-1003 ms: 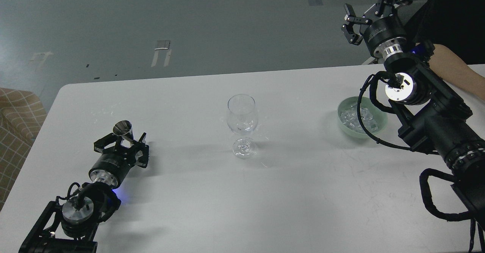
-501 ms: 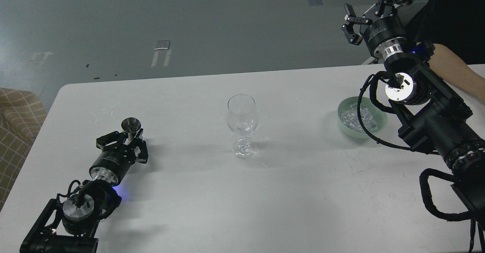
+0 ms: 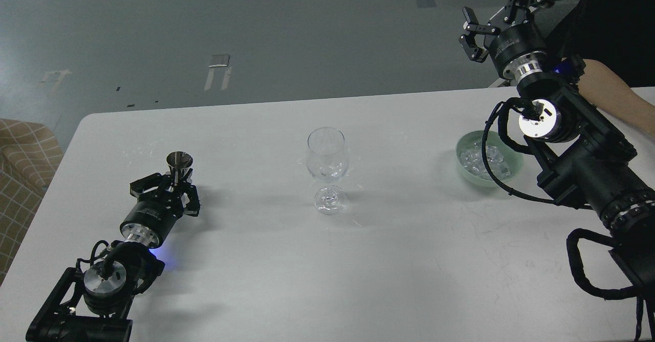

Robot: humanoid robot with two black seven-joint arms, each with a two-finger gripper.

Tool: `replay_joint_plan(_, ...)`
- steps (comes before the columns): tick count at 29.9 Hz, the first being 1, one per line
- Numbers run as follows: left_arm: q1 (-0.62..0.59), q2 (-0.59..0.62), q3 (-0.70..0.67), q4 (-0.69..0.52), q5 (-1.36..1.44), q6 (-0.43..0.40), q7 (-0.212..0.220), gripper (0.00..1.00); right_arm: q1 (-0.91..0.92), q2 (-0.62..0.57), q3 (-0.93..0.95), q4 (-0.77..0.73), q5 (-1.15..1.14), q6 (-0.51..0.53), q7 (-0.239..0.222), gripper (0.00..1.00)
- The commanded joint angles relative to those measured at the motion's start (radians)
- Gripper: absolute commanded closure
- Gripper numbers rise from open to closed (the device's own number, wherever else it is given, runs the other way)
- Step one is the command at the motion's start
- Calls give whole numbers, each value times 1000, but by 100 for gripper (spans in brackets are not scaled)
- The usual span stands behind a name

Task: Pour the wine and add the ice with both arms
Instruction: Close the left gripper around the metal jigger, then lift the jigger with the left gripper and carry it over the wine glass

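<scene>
The white desk point(image 3: 256, 280) carried two things in a row. At its middle stood a clear stemmed glass point(image 3: 327, 170), upright, well apart from both arms. Far to the right sat a pale green bowl point(image 3: 514, 174) with the ice point(image 3: 478, 158) heaped inside it, small glinting cubes, partly crossed by a black cable looping from the right arm.

The left arm lay low along the near left corner of the desk. Its left hand point(image 3: 174, 188) held a small metal jigger point(image 3: 179, 164) upright a little above the desk. The fingers sat on either side of the jigger's lower part, closed on it.

The right arm rose from the right edge, passing beside the bowl. Its right hand point(image 3: 499, 12) hung high beyond the far edge of the desk, over the grey floor, its fingers spread apart and holding nothing. Behind it a bare human forearm point(image 3: 614, 96) rested at the desk's far right corner.
</scene>
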Motion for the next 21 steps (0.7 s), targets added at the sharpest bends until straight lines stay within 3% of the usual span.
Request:
replay_joint_plan(1, -9, 2, 0, -9, 0, 1, 0, 90, 0, -1, 0, 0, 0, 0, 0, 0)
replay_joint_plan(9, -22, 4, 2, -66, 0, 4, 0, 91, 5, -2, 0, 0, 0, 0, 0, 0)
replay_joint_plan(21, -17, 22, 50, -270, 8, 76, 9, 98, 3, -4, 0, 0, 0, 0, 0, 0)
